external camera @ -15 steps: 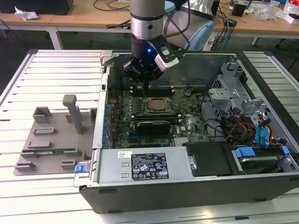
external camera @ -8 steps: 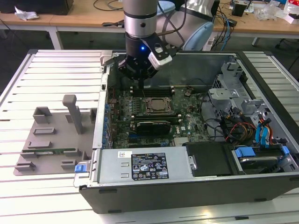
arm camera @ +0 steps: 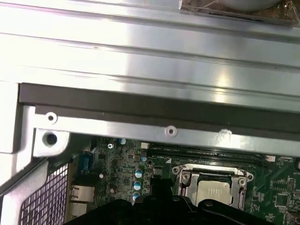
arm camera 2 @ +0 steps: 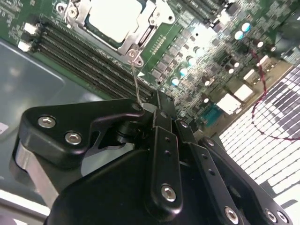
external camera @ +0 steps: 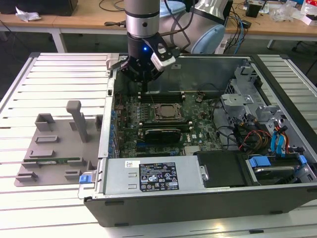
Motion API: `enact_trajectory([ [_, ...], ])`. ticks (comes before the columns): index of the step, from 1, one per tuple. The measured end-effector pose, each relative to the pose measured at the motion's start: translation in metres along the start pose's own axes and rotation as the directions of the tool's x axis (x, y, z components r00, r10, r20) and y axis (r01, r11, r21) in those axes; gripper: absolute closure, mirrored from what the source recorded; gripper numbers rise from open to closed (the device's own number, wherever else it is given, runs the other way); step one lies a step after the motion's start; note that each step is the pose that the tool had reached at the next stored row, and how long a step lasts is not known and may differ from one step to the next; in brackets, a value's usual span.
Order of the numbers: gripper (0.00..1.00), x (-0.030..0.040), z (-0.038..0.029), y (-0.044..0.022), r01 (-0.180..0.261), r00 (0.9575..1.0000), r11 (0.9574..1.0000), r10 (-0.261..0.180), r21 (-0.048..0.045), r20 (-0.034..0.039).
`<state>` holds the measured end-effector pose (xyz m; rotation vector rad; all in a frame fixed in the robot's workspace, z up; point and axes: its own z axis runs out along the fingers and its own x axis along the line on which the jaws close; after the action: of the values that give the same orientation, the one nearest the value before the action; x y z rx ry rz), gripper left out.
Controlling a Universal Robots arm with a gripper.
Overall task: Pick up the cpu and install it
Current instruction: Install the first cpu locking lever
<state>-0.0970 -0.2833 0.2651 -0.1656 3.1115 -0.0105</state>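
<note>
The cpu [external camera: 166, 113] lies flat in its socket on the motherboard, pale metal top up, inside the open computer case [external camera: 148, 208]. It also appears in both wrist views, cpu [arm camera 2: 115, 16] and cpu [arm camera: 213, 192], with the socket frame [arm camera 2: 140, 40] around it. My gripper [external camera: 143, 91] hangs over the board just beyond the socket, at the exterior view's left of the cpu. Its fingers are shut together. In the second wrist view the socket's thin wire lever [arm camera 2: 136, 79] runs up to the gripper [arm camera 2: 157, 99]; whether it is clamped I cannot tell.
A grey fixture plate [external camera: 29, 148] with posts and a green memory stick [external camera: 59, 160] lies left of the case. Inside stand memory slots [external camera: 163, 92], a black card [external camera: 161, 134], the power supply [external camera: 153, 176] and a drive cage [external camera: 257, 114] with cables. The case wall [arm camera: 140, 126] runs close by.
</note>
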Motion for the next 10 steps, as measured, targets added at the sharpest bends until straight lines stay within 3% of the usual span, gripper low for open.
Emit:
enact_trajectory([
  [3,0.89,-0.001,0.0018,0.0003,0.0,1.0,1.0,0.0,-0.0017,0.0002],
  [10,0.89,-0.0146,0.0022,-0.0012,0.0,1.0,1.0,0.0,-0.0016,0.0002],
])
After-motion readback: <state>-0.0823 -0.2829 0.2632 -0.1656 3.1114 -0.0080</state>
